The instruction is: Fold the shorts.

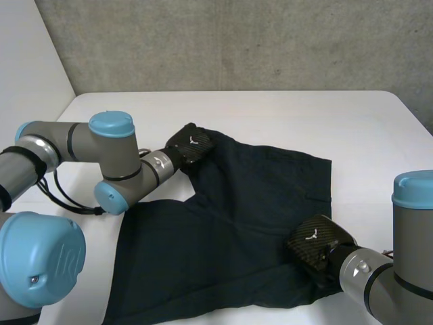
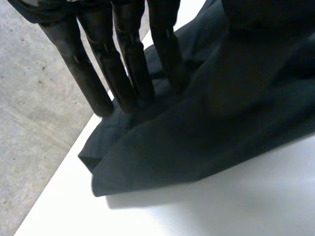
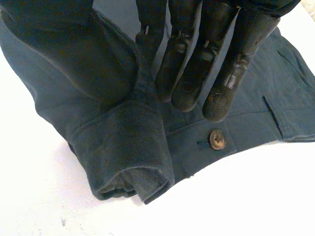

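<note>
Pinching shorts (image 1: 250, 203) at leg hem (image 2: 147, 169) with left hand (image 1: 191, 145), waistband (image 3: 128, 147) beside button (image 3: 216, 139) with right hand (image 1: 316, 242). Could slip free mid-fold: shallow grips.

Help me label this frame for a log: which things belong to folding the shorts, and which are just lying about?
Job: shorts; left hand, on a leg hem; right hand, on the waistband by the button.
Not the job: white table; concrete wall.

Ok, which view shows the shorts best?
Head view: the shorts lie spread across the table, nearly whole. Left wrist view gives a leg hem by the left hand; right wrist view, the waistband and button by the right hand.
</note>
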### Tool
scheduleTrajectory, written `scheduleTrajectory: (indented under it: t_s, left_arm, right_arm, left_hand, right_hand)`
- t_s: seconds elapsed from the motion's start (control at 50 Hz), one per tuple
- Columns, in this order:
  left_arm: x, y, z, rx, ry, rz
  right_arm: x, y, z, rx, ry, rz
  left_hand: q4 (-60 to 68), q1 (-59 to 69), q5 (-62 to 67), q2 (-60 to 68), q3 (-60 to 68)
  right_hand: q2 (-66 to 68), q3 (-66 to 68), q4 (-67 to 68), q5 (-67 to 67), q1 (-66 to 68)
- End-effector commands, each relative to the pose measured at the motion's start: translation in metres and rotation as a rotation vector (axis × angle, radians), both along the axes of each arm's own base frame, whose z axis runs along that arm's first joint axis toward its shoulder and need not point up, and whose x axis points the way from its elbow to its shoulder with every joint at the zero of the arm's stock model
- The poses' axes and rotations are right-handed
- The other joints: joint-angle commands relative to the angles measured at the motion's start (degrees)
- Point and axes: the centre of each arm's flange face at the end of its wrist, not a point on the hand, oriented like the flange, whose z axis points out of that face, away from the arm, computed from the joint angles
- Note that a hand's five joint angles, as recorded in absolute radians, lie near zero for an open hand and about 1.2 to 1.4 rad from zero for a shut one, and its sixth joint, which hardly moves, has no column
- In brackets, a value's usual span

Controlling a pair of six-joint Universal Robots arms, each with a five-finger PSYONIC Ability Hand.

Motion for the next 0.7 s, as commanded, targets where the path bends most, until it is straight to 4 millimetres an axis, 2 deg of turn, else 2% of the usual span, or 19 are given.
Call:
scheduleTrajectory:
  t_s: [0.02, 0.14, 0.18, 0.26, 0.4, 0.5, 0.6, 0.7]
  left_arm:
    - [0.004, -0.008, 0.005, -0.023, -0.003, 0.071]
    - [0.009, -0.003, -0.003, 0.004, -0.036, 0.114]
    - [0.015, 0.000, 0.002, 0.015, -0.050, 0.146]
    - [0.039, 0.000, 0.008, 0.042, -0.082, 0.238]
    - [0.067, 0.019, 0.018, 0.099, -0.118, 0.319]
    - [0.075, 0.031, 0.022, 0.119, -0.134, 0.351]
    - [0.082, 0.043, 0.016, 0.153, -0.159, 0.378]
    - [0.086, 0.041, 0.015, 0.146, -0.178, 0.443]
  right_arm:
    - [-0.001, -0.002, -0.001, 0.002, 0.000, -0.007]
    - [-0.001, -0.003, -0.001, 0.000, 0.001, -0.008]
    - [-0.001, -0.003, -0.002, 0.000, 0.001, -0.008]
    - [-0.001, -0.003, -0.001, 0.000, 0.002, -0.009]
    - [-0.001, -0.002, -0.002, 0.001, 0.002, -0.006]
    - [0.000, -0.001, -0.002, 0.002, 0.003, -0.004]
    - [-0.001, 0.000, -0.002, 0.005, 0.003, -0.004]
    - [-0.001, 0.000, -0.002, 0.006, 0.003, -0.004]
  left_hand:
    - [26.1, 23.5, 26.6, 26.0, 26.3]
    - [26.1, 23.5, 26.6, 26.0, 26.3]
    - [26.1, 23.5, 26.6, 26.0, 26.3]
    - [26.1, 23.5, 26.6, 26.0, 26.3]
    - [26.1, 23.5, 26.6, 26.0, 26.3]
    - [26.1, 23.5, 26.6, 26.0, 26.3]
    - [25.6, 23.0, 26.2, 25.6, 25.8]
    - [25.3, 22.7, 25.8, 25.2, 25.5]
  right_hand:
    - [12.2, 10.7, 11.7, 13.2, 23.3]
    - [12.2, 10.7, 11.7, 13.2, 23.3]
    - [12.2, 10.7, 11.7, 13.2, 23.3]
    - [12.2, 10.7, 11.7, 13.2, 23.3]
    - [12.2, 10.7, 11.7, 13.2, 23.3]
    - [12.2, 10.7, 11.7, 13.2, 23.3]
    - [12.2, 10.7, 11.7, 13.2, 23.3]
    - [12.2, 10.7, 11.7, 13.2, 23.3]
